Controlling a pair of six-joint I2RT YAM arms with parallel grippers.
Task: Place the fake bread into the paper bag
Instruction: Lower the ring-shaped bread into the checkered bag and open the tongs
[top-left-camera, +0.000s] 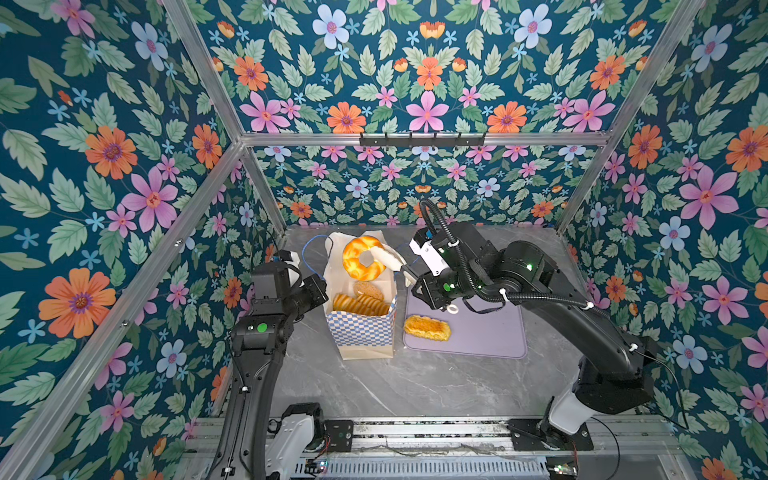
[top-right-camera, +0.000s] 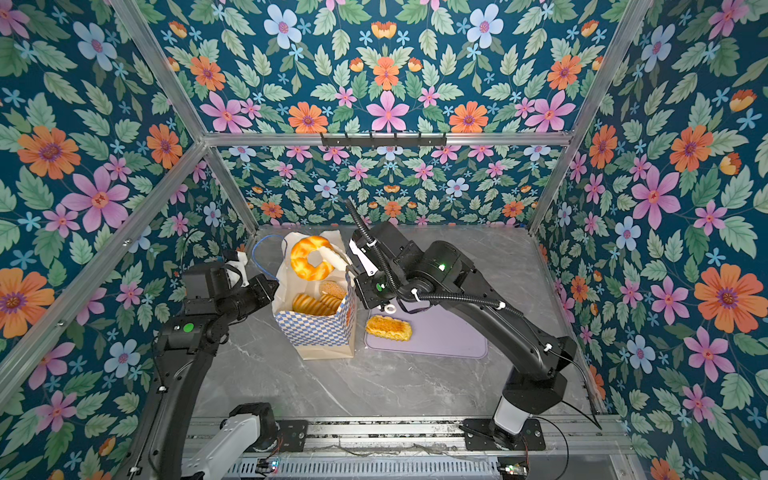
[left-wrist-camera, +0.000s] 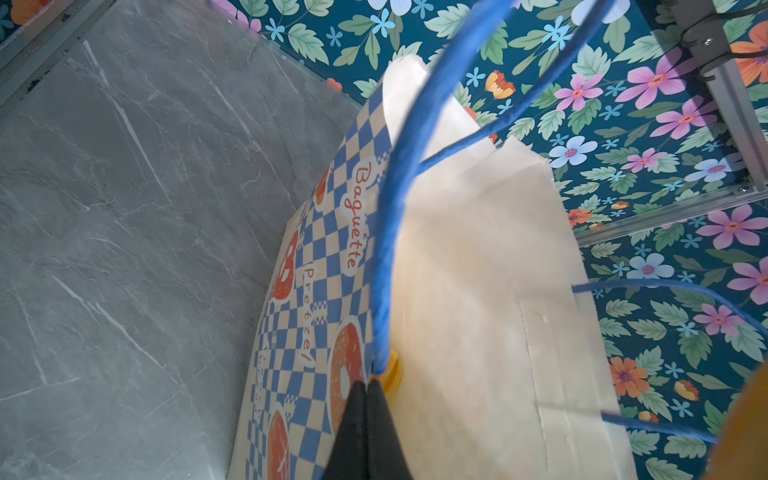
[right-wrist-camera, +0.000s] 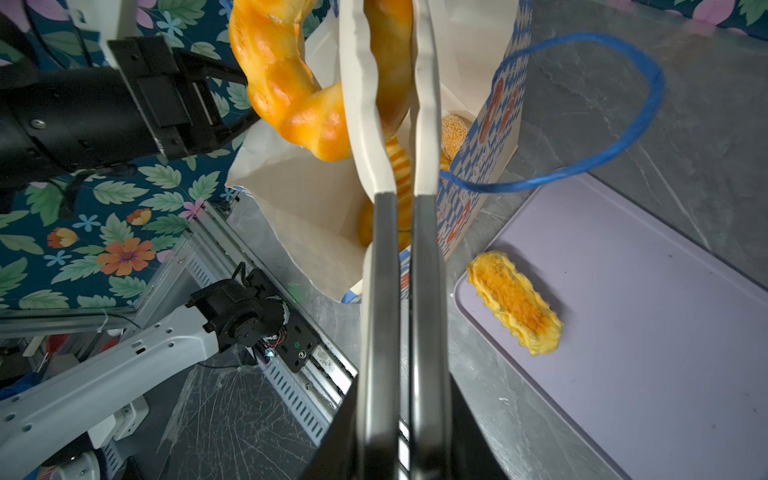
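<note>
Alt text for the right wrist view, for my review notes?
The right pincer grips a ring bread above the open bag, which holds other breads. One loaf lies on the lilac tray beside the bag.

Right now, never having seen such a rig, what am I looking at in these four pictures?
Two black robot arms stand at a grey marbled table. Two pictures look down from overhead; the other two come from a camera on each wrist. The left hand is shut on the thin blue cord handle of the cream checkered paper bag, which holds some toy pastries. The right hand grips a glossy golden ring-shaped toy bread above the bag's mouth. One oblong toy loaf lies on the flat lilac tray.
</note>
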